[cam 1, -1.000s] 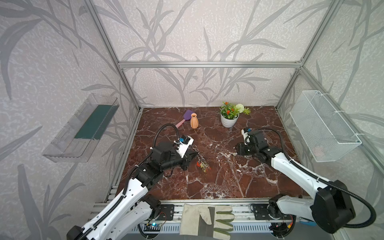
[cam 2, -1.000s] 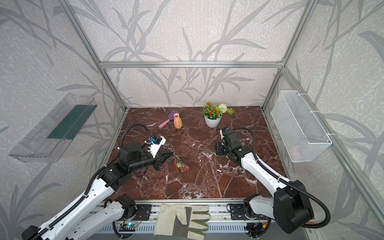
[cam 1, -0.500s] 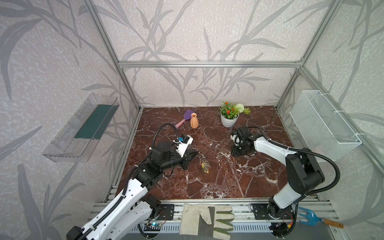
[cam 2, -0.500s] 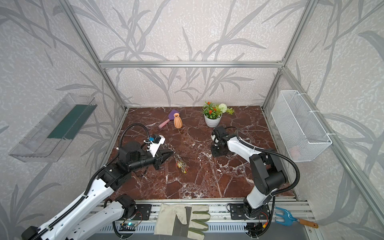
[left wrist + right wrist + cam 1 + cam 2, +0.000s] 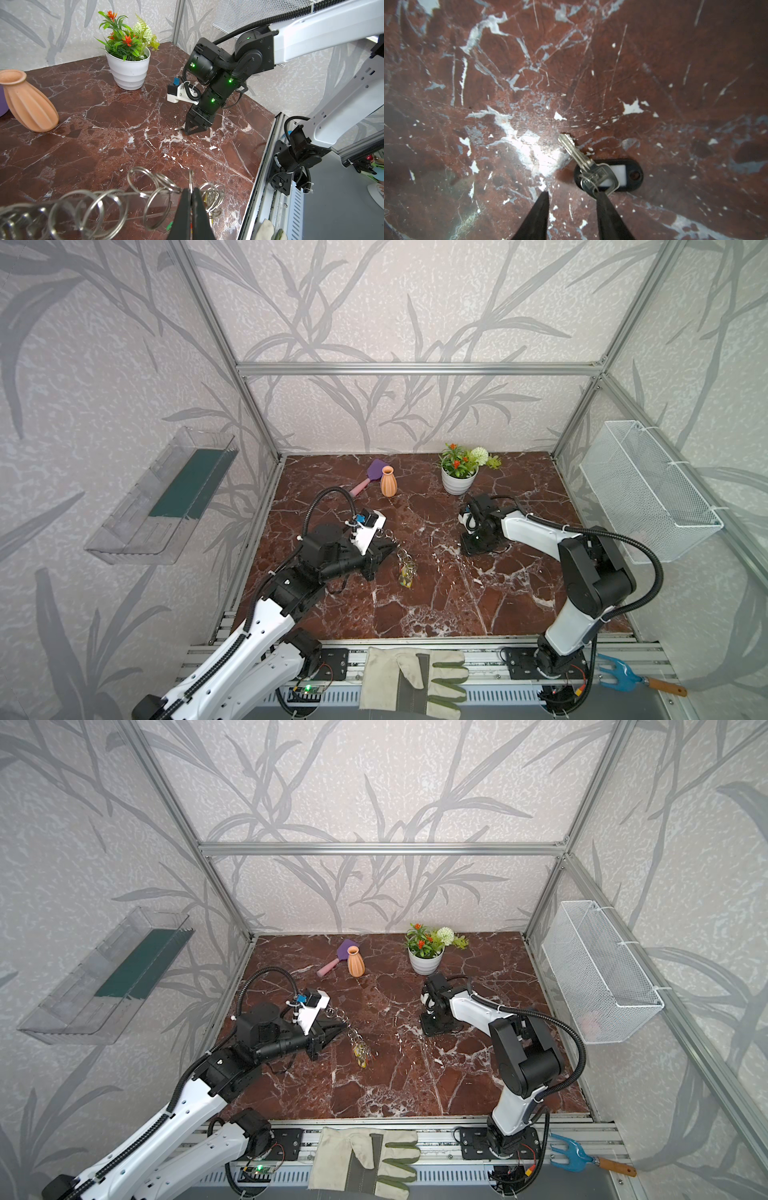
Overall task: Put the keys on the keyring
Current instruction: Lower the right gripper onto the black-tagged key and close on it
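Right tool (image 5: 573, 193) jaws apart | key (image 5: 588, 166) stamp unreadable | tag (image 5: 633, 176) insert white

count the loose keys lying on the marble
1: a silver key with a black tag, flat on the marble just ahead of the right gripper. More may hide in the ring bunch that the left gripper pinches.

1. We see a ribbed orange vase (image 5: 388, 481) standing upright near the back of the red marble table (image 5: 436, 605), with a purple, pink-handled scoop (image 5: 376, 470) lying just behind it
2. Near it we see a white pot of flowers (image 5: 458, 484)
3. On the front rail we find a work glove (image 5: 409, 676) and a blue hand fork (image 5: 623, 672)
4. On the side walls we note a clear tray (image 5: 166, 497) and a white wire basket (image 5: 648, 497)
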Action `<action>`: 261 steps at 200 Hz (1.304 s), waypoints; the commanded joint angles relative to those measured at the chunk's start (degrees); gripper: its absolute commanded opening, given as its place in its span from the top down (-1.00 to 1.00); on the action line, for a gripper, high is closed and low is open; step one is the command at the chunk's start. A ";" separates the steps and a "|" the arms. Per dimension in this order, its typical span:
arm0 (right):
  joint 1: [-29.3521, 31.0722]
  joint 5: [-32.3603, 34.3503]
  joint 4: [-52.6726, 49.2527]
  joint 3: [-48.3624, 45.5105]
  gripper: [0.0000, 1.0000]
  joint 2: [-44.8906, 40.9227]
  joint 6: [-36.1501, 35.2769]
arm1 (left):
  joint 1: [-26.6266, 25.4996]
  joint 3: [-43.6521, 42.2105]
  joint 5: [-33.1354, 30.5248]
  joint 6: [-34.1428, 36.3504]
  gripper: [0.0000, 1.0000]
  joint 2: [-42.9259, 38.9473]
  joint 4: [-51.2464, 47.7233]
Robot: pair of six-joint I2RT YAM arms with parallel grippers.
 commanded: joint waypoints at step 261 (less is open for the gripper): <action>-1.97 -4.10 0.29 4.39 0.53 3.33 1.09 | 0.18 0.29 2.75 -0.29 1.00 -1.67 3.52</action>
